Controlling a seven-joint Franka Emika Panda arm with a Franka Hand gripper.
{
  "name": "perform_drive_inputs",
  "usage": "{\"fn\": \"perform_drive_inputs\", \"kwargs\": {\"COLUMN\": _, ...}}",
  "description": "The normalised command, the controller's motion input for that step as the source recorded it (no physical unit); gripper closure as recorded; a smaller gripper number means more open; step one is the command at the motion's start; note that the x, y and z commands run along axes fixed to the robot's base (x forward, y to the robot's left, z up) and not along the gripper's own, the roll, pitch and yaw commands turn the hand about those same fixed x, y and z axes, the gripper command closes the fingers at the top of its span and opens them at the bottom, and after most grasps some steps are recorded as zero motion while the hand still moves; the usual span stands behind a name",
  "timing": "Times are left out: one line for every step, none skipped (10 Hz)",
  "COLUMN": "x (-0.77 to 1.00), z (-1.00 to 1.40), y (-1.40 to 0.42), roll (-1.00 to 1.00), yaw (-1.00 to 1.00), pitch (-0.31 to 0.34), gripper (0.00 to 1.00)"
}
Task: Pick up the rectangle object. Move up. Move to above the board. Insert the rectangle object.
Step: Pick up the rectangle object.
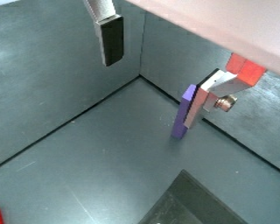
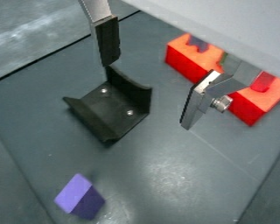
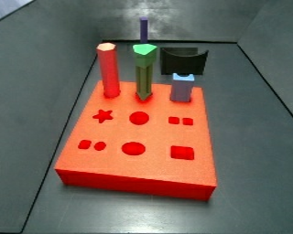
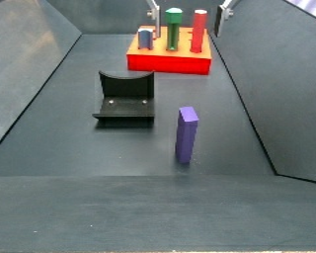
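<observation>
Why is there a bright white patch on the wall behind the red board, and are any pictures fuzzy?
In a side view, light glares pale on the back wall above the board, behind the rectangle object. In a wrist view, the open gripper looks soft and blurry near the camera, above the rectangle object.

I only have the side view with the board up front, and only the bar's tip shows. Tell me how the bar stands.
Observer: The bar stands upright on the floor, alone, past the fixture from the board.
Operator: Report the pincer. It is not in my view.
Observer: The pincer is open and empty in both wrist views. It hangs high over the floor and touches nothing.
Operator: Check inside the fixture. I see only its back.
Observer: Nothing sits in it. Its open side faces away from the board.
</observation>
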Motion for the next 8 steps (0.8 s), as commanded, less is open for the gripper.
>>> {"fn": "perform_drive_inputs", "kwargs": {"x": 0.58, "z": -0.17, "y": 0.41, "roll": 0.11, "yaw": 0.29, "pitch": 0.121, "gripper": 0.0}}
{"fn": "perform_drive_inputs", "kwargs": {"x": 0.65, "z": -0.47, "y": 0.47, "roll": 0.0, "yaw": 0.28, "pitch": 0.011, "gripper": 0.0}}
{"fn": "perform_drive_inputs", "kwargs": {"x": 0.56, "z": -0.59, "y": 0.55, "roll": 0.0, "yaw": 0.33, "pitch": -0.036, "gripper": 0.0}}
{"fn": "perform_drive_inputs", "kwargs": {"x": 0.21, "z": -0.79, "y": 0.68, "roll": -0.01, "yaw": 0.39, "pitch": -0.106, "gripper": 0.0}}
{"fn": "perform_drive_inputs", "kwargs": {"x": -0.01, "z": -0.84, "y": 0.87, "roll": -0.07, "yaw": 0.29, "pitch": -0.14, "gripper": 0.0}}
{"fn": "perform_drive_inputs", "kwargs": {"x": -0.2, "z": -0.74, "y": 0.88, "roll": -0.14, "yaw": 0.19, "pitch": -0.157, "gripper": 0.0}}
{"fn": "perform_drive_inputs", "kwargs": {"x": -0.43, "z": -0.62, "y": 0.84, "roll": -0.25, "yaw": 0.08, "pitch": -0.171, "gripper": 0.0}}
{"fn": "perform_drive_inputs", "kwargs": {"x": -0.48, "z": -0.61, "y": 0.75, "roll": -0.26, "yaw": 0.1, "pitch": -0.151, "gripper": 0.0}}
